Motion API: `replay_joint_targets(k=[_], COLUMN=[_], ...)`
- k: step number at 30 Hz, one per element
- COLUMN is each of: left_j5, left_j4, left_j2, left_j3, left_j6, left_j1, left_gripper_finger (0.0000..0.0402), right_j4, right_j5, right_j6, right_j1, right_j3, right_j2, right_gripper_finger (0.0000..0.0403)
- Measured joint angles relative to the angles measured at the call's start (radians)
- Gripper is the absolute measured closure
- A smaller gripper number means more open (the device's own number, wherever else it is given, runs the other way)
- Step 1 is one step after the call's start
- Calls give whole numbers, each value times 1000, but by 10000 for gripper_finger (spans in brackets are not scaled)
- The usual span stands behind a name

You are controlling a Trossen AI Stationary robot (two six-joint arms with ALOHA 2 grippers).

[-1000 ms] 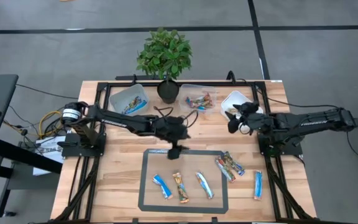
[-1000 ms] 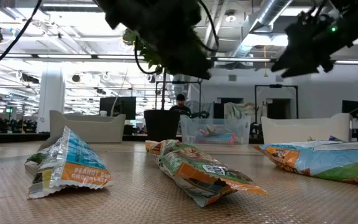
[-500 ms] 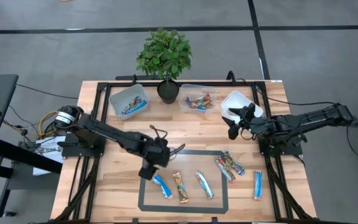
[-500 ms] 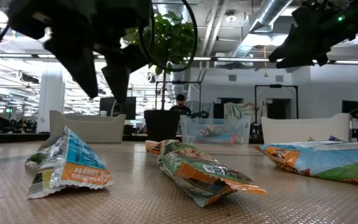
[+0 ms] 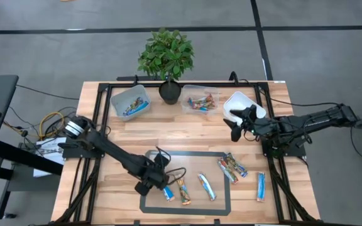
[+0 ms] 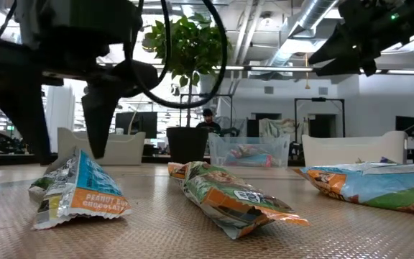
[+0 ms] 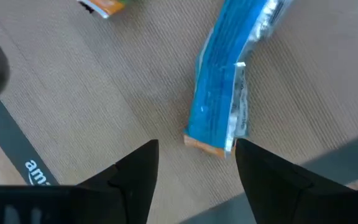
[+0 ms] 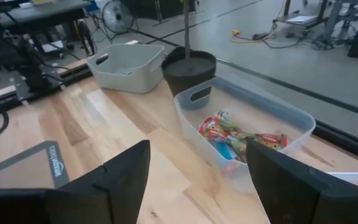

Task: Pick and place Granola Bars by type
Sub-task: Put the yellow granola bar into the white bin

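Several wrapped granola bars lie flat on a grey mat (image 5: 148, 164): a blue-and-white one (image 5: 164, 188), a multicoloured one (image 5: 182, 189), another blue one (image 5: 206, 186) and a multicoloured pair (image 5: 231, 168). One more blue bar (image 5: 261, 186) lies on the wood to the mat's right. My left gripper (image 5: 158, 182) is open and low over the leftmost blue bar (image 7: 224, 93). Its fingers (image 6: 98, 122) stand on either side of that bar (image 6: 77, 191), near one end, without touching. My right gripper (image 5: 234, 122) is open and waits in the air near the white tub (image 5: 241, 102).
Along the far side stand a tub with blue bars (image 5: 131, 100), a potted plant (image 5: 170, 91), a clear tub with multicoloured bars (image 8: 244, 140) and the white tub. A black frame rims the table. A person shows far off in the room (image 6: 208, 119).
My left gripper has swung from the table's middle toward the near edge and somewhat left, and come down over the leftmost blue bar on the mat. The bars have stayed where they were.
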Motion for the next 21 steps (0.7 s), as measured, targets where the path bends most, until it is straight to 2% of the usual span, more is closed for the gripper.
replay_joint_targets(k=[8, 21], left_j5=[-17, -5], left_j4=[10, 64], left_j2=[78, 77], left_j3=[75, 71], left_j6=[-26, -48], left_j1=[-41, -70], left_gripper_finger=[196, 196], right_j4=[2, 2], right_j5=[-2, -3], right_j6=[23, 27], right_j1=[31, 49], right_j3=[0, 0], right_j2=[0, 0], right_gripper_finger=[143, 143])
